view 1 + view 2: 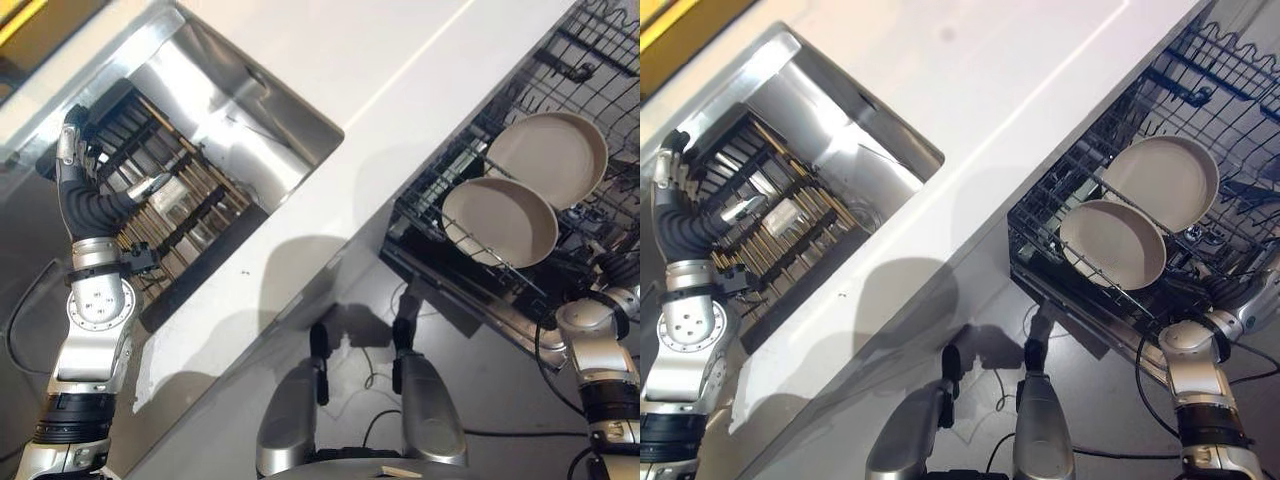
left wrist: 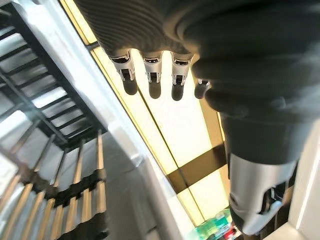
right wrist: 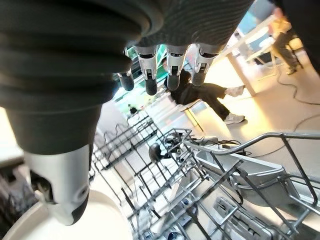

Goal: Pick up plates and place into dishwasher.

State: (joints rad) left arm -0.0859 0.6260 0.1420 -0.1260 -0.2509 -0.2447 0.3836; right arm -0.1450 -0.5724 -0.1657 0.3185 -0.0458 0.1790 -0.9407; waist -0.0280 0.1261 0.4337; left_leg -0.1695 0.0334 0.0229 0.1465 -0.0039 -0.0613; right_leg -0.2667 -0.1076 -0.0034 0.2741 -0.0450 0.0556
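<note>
Left eye view: two round beige plates stand in black wire dishwasher rack, just beside empty right robot hand (fingers straight); left robot hand, fingers relaxed, over sink rack.

2 plates in rack, counter open
</note>
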